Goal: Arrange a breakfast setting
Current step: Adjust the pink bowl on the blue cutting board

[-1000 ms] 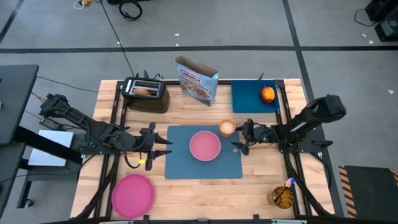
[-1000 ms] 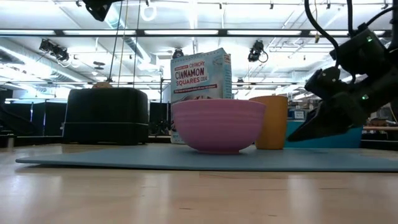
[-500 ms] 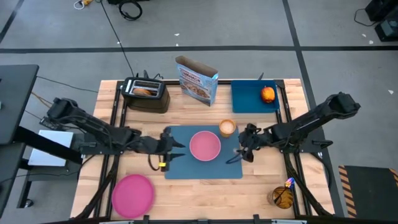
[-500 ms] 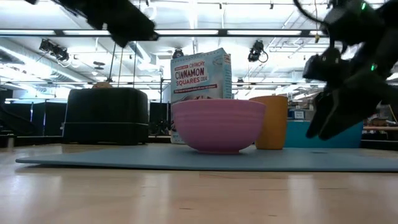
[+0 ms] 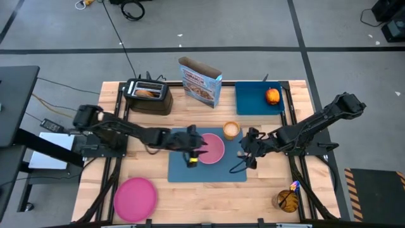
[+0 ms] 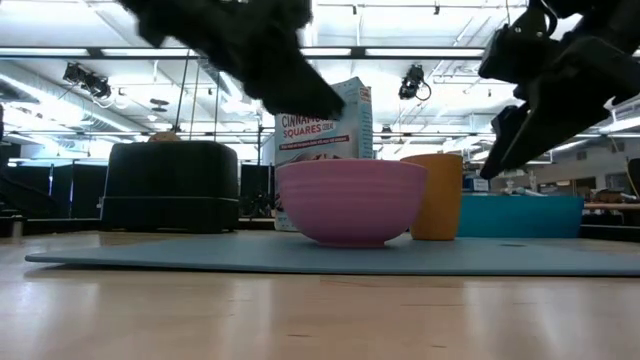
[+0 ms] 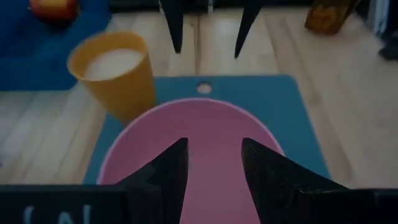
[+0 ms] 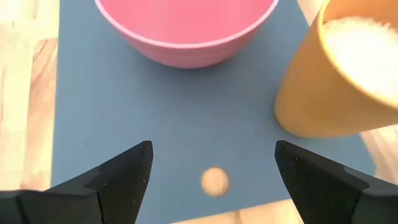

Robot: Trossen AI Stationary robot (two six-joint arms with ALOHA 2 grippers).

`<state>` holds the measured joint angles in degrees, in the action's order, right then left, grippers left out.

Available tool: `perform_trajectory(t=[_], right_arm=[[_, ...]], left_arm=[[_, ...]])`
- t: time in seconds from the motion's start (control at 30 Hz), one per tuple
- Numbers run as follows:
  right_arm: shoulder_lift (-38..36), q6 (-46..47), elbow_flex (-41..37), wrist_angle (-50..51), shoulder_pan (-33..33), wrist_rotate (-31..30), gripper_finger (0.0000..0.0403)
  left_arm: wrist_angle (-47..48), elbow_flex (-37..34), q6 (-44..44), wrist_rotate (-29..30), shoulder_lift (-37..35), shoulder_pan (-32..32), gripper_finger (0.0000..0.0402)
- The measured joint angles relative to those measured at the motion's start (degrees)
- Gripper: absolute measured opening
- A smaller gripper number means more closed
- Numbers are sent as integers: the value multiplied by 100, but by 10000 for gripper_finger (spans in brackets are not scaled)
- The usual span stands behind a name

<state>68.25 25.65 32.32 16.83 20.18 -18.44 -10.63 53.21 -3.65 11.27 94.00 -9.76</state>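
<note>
A small pink bowl point(image 5: 214, 147) stands on the blue placemat point(image 5: 180, 170), with the tan cup point(image 5: 231, 130) at the mat's far right corner. My left gripper point(image 5: 197, 151) is open and hovers over the bowl's left rim point(image 7: 186, 112), clear of it in the low view point(image 6: 300, 85). My right gripper point(image 5: 247, 151) is open above the mat's right part, right of the bowl point(image 8: 186, 25) and near the cup point(image 8: 336, 74). The flat pink plate point(image 5: 135, 197) lies at the front left. The apple point(image 5: 272, 95) lies on the blue tray point(image 5: 253, 101). The spoon point(image 5: 293, 187) stands in an amber jar.
A black toaster point(image 5: 149, 96) and a cereal box point(image 5: 201, 81) stand along the far edge. The amber jar point(image 5: 286, 201) is at the front right corner. Bare wood lies between the plate and the jar along the near edge.
My left gripper has gone toward the table's right edge, from left of the placemat to over the bowl's left rim. My right gripper has moved a little toward the near edge and risen above the mat. The bowl and cup have stayed in place.
</note>
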Motion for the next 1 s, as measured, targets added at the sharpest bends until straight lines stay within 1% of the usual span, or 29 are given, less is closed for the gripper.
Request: perform_trajectory(t=[0.07,0.2,0.33,0.4,0.53,0.63,0.77,1.0], right_arm=[[64,32,0,-105,47,51,346],[520,124,0,-420,197,387,345],[1179,161,-2,-929,335,467,345],[1464,150,-4,-1277,363,495,345],[1806,148,-4,-1596,370,508,345],[1957,146,-4,-1671,371,521,345],[1975,139,-4,-1708,363,525,345],[1949,120,-4,-1759,359,521,345]], left_arm=[[428,345,38,-1,298,26,157],[779,781,55,-7,753,61,157],[1059,883,-34,8,883,100,157],[1036,900,-149,5,940,103,157],[1234,891,-324,-206,1007,56,157],[1209,895,-380,-303,1061,-73,157],[1192,887,-485,-538,1060,-249,157],[1133,1039,-568,-558,1060,-419,157]])
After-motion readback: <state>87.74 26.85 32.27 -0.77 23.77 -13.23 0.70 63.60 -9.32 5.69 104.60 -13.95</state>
